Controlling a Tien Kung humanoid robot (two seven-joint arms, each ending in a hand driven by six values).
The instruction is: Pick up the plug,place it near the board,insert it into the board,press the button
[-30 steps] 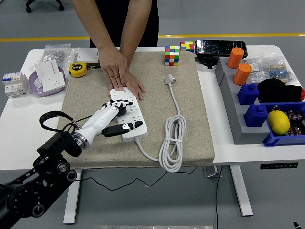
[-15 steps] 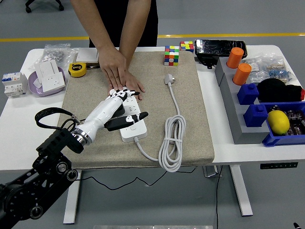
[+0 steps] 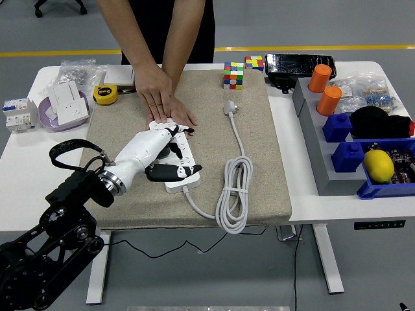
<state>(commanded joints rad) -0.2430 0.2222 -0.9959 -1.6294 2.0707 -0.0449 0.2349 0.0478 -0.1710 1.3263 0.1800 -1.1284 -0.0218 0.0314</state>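
At frame centre the left hand is resting curled, gripping nothing, on the power strip a person's hands are steadying, while the light, rigid plug, best pinched by its body, is lying upper-centre on its springy cord.

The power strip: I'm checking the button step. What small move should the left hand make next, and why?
Probably lower a fingertip onto the switch. The left hand lies over the power strip, fingers curled, while the person's hands pin its far end. The plug lies unplugged on the mat, though.
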